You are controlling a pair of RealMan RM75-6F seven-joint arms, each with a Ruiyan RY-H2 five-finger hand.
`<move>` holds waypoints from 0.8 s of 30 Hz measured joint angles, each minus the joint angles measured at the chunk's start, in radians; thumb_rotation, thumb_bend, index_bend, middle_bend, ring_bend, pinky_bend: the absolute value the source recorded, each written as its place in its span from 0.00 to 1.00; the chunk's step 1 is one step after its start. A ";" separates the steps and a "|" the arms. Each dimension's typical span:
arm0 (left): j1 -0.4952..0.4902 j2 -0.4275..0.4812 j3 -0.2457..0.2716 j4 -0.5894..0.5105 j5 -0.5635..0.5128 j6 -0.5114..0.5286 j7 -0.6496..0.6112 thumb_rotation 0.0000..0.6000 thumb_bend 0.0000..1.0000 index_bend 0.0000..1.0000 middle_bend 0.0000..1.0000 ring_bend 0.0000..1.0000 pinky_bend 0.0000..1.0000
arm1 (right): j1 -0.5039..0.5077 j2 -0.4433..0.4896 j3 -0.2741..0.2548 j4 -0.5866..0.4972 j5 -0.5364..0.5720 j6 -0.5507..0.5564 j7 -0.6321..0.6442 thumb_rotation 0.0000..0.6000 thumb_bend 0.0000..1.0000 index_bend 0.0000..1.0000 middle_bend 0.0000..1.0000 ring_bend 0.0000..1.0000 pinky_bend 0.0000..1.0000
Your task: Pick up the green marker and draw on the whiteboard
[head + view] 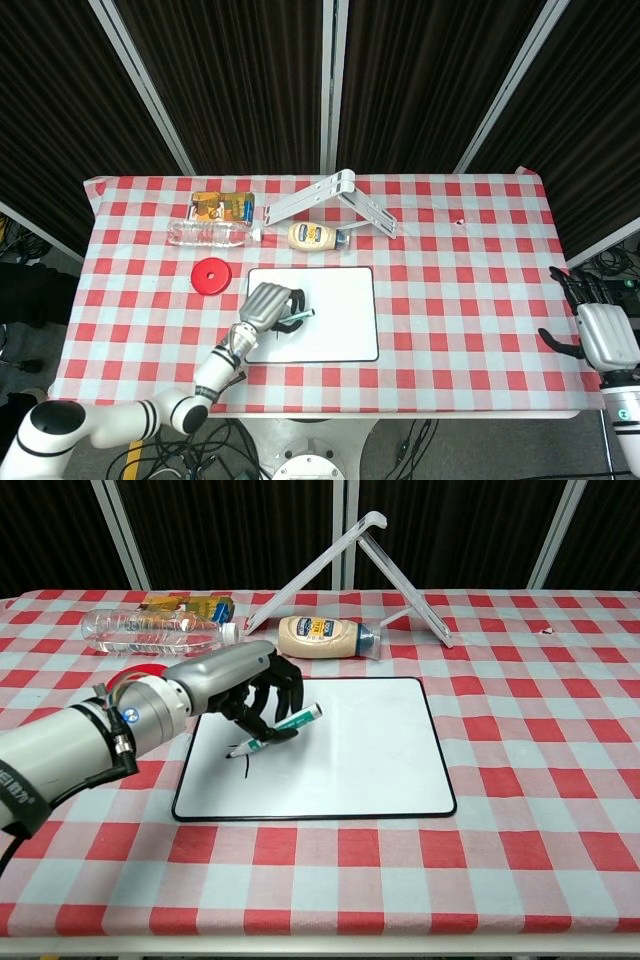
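The left hand (235,685) has its fingers curled around a green marker (275,729), gripping it over the left part of a whiteboard (360,745). The marker slopes down to the left, its tip at the board's surface next to a short black mark (243,767). From the head view, the same hand (266,304) covers the board's left edge (335,325), with the marker (296,317) poking out to the right of the fingers. The whiteboard lies flat on a worktop (560,780) covered in red and white checked cloth.

The right hand (600,335) is at the far right edge of the worktop, holding nothing, fingers spread apart.

Behind the board lie a mayonnaise bottle (325,637) on its side, a clear plastic bottle (155,628), a white folding stand (358,535) and a red disc (211,275).
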 measured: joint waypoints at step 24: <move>-0.034 -0.032 -0.060 0.018 -0.025 -0.018 0.030 1.00 0.34 0.55 0.58 0.64 0.89 | -0.001 0.002 -0.003 0.011 0.013 -0.006 0.007 1.00 0.16 0.00 0.16 0.00 0.00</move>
